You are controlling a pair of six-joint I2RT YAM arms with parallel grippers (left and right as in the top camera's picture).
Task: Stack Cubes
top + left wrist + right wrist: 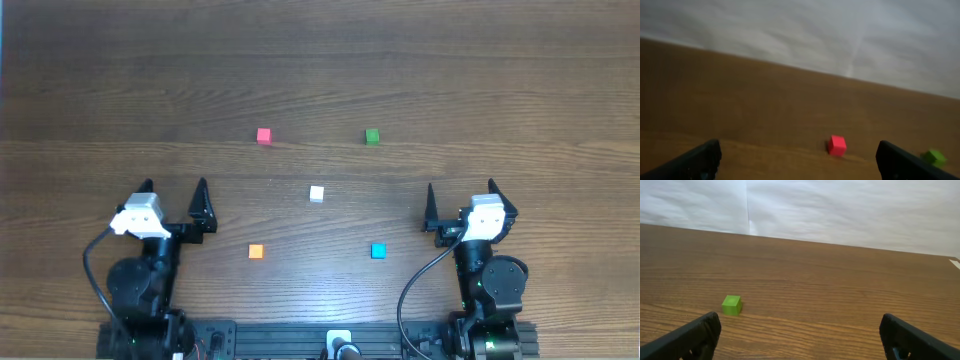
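Note:
Several small cubes lie apart on the wooden table (500,90). A red cube (264,135) (837,145) and a green cube (372,136) (935,157) (732,304) sit farthest from the arms. The white cube (317,194) is in the middle. Nearer the arm bases lie an orange cube (256,251) and a blue cube (378,251). My left gripper (174,190) (797,160) is open and holds nothing, left of the white cube. Right of the white cube, my right gripper (461,193) (800,340) is open too, nothing between its fingers.
A pale wall (840,210) rises beyond the table's far edge. Bare wood lies all around the cubes and between the two arms.

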